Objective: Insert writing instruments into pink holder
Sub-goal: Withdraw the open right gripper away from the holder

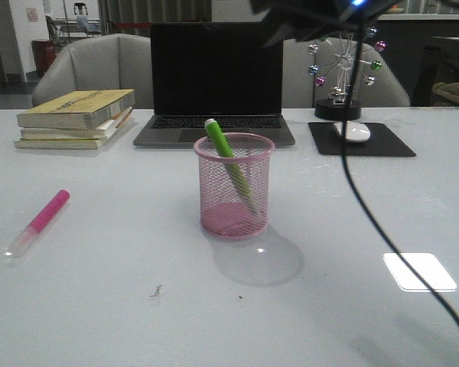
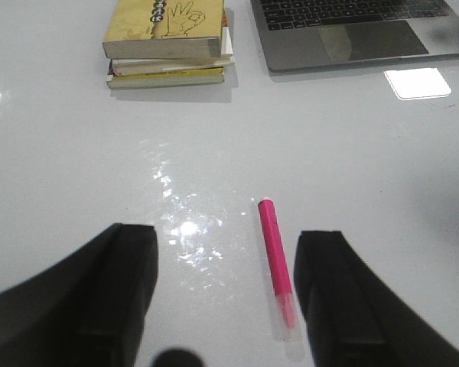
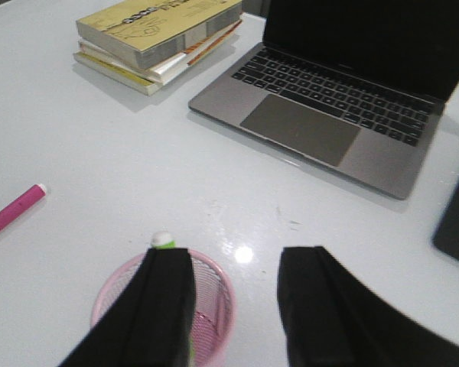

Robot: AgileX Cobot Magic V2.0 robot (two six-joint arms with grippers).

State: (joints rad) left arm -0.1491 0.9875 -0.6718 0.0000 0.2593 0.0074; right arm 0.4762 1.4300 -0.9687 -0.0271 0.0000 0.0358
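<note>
Pink marker (image 2: 277, 266) lies on the table beyond the open left gripper's (image 2: 226, 294) fingers

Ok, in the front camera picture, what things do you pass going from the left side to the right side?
Pink marker → stack of books → pink holder with the green marker inside → mouse on its black pad.
</note>
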